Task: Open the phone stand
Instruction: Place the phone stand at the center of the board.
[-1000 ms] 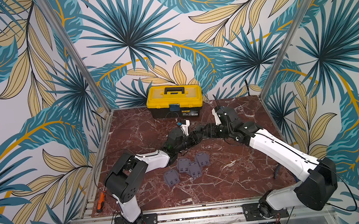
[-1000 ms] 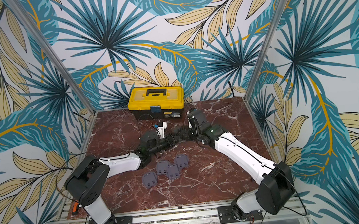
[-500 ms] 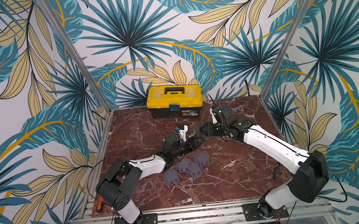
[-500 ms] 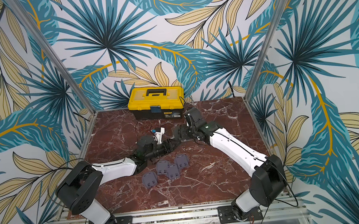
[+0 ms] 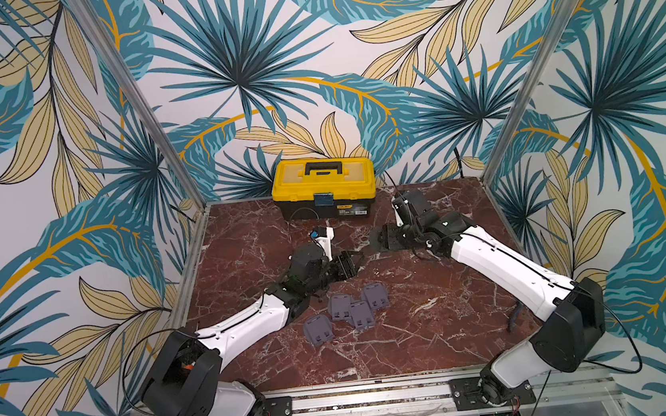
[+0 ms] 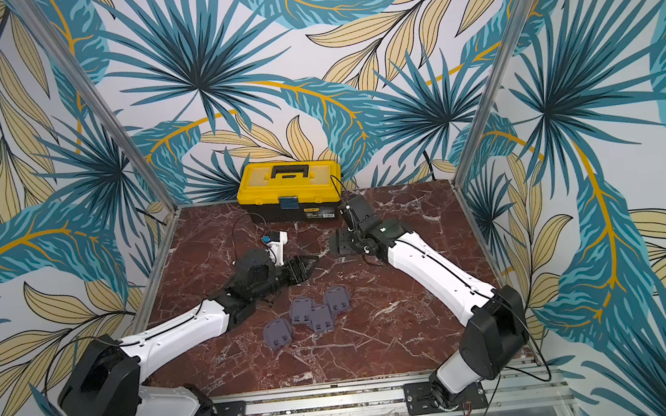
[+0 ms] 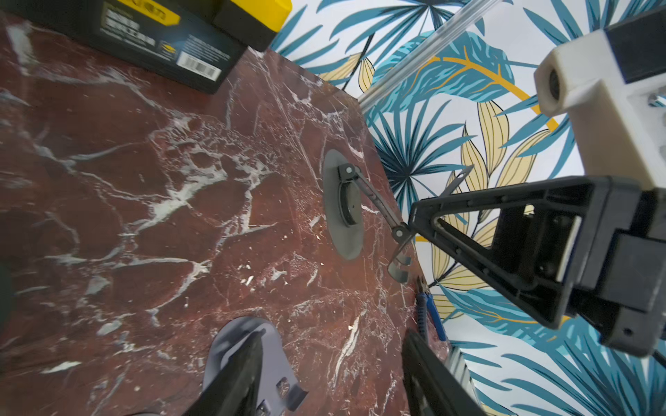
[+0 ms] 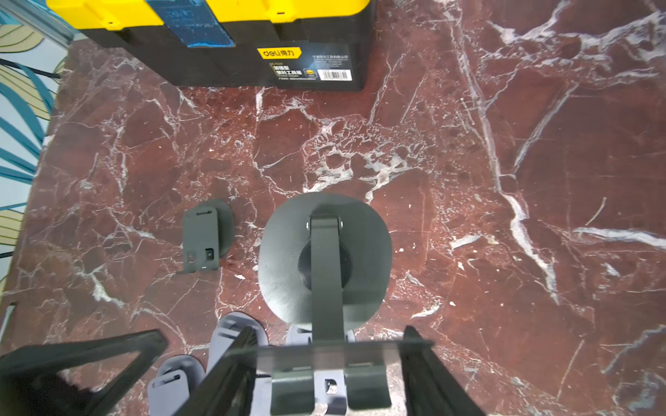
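The dark grey phone stand (image 5: 380,240) (image 6: 341,241) is unfolded. Its round base (image 8: 324,252) is held above the marble and its arm rises to the phone plate (image 8: 324,354). My right gripper (image 8: 329,338) (image 5: 399,239) is shut on that plate from both sides. In the left wrist view the stand (image 7: 342,205) shows side-on, its arm reaching the right gripper's finger (image 7: 468,234). My left gripper (image 5: 349,263) (image 6: 304,268) (image 7: 331,381) stands open a short way left of the stand, with nothing between its fingers.
Several grey-purple folded stands (image 5: 345,312) (image 6: 312,313) lie in front of the grippers, one (image 7: 252,345) under a left finger. A dark folded stand (image 8: 203,234) lies on the marble. A yellow toolbox (image 5: 323,187) sits at the back, blue-handled pliers (image 7: 430,313) at the right edge.
My left gripper has opened and let go of the stand. My left arm has drawn away to the left, so the two grippers are now apart.
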